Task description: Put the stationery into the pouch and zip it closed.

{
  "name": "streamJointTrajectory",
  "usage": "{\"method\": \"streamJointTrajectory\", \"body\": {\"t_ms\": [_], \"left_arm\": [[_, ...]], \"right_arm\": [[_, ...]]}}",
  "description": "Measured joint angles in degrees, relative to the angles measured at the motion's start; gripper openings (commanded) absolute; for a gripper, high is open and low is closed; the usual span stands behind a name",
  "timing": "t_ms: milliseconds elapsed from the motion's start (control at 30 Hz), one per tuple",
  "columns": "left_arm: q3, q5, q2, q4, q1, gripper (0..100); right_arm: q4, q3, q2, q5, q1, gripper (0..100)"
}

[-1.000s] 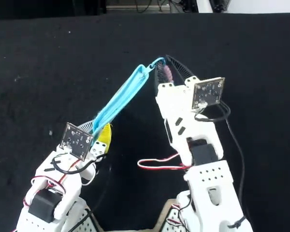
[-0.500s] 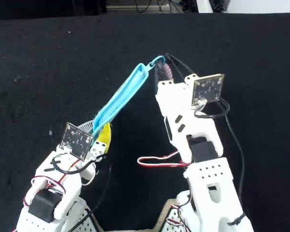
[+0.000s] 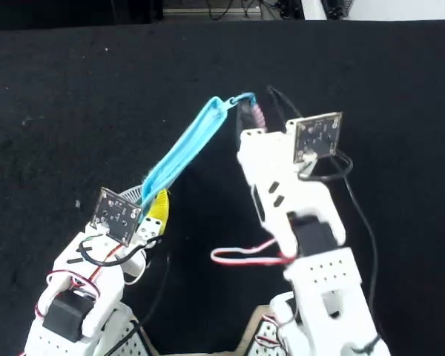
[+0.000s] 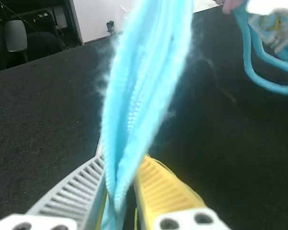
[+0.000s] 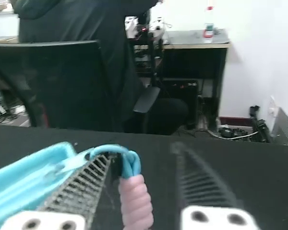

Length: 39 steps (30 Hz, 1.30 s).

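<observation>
Grey-and-yellow left gripper (image 4: 122, 167): clenched on the near end of the pouch (image 4: 144, 81), one ribbed finger on each side of the fabric. In the high view this gripper (image 3: 154, 200) sits lower left of centre.

Pouch (image 3: 185, 148): light blue, fuzzy, seen edge-on. It is held off the surface as a taut strip slanting from lower left to upper centre of the high view.

Cord loop (image 3: 243, 96): blue, at the pouch's far end and touching the right gripper (image 3: 256, 100).

Right gripper (image 5: 149, 163): black ribbed fingers standing apart, not clamped. The cord loop (image 5: 129, 160) ends in a pink piece (image 5: 134, 201), ribbed, lying against one finger. The other finger is well clear of it. The pouch end (image 5: 29, 177) lies just beside the hooked finger.

Pink piece (image 3: 258, 116): a pull on the pouch's cord.

Tag (image 4: 273, 24): pale with yellow and blue marks, by the cord loop (image 4: 259, 76) at upper right of the left wrist view. Its print is too blurred to read.

Cloth (image 3: 74, 89): black, covering the table. Broad bare stretches lie across the upper left, upper right and far left of the high view. Its far edge runs along the top of that view, and the arm bases stand at the bottom edge.

Wire (image 3: 245, 254): red and white, looping between the two arms at lower centre.

Background: black chair (image 5: 53, 81) and desk (image 5: 192, 45) beyond the far table edge.
</observation>
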Motion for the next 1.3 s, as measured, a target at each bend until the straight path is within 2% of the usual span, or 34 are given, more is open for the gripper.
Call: {"method": "streamJointTrajectory", "body": {"t_ms": [267,400,567,767,900,1000,1100,1300], "left_arm": [[0.2,0.0,0.0,0.1,-0.1,3],[0.2,0.0,0.0,0.1,-0.1,3],[0.1,0.0,0.0,0.1,-1.1,3],[-0.7,0.7,0.0,0.1,-9.7,3],[-1.7,1.0,0.1,-1.4,-15.9,3],[-1.6,1.1,0.5,-3.3,-19.8,3],[-1.5,1.1,0.8,-5.0,-23.4,3],[-1.4,1.1,0.9,-8.1,-28.8,3]], "right_arm": [[17.4,0.0,-17.9,0.4,-8.0,11.7],[22.5,-0.1,-24.2,5.7,-8.2,0.8],[25.1,-0.1,-24.9,7.8,-8.5,1.1],[30.2,0.0,-25.0,7.9,-3.5,1.1],[30.0,6.0,-25.0,5.9,-1.5,1.1],[25.0,13.7,-25.0,4.0,-1.2,1.1],[20.7,18.2,-25.0,5.9,-1.2,1.1],[19.1,25.1,-25.0,7.2,-1.3,1.1]]}}
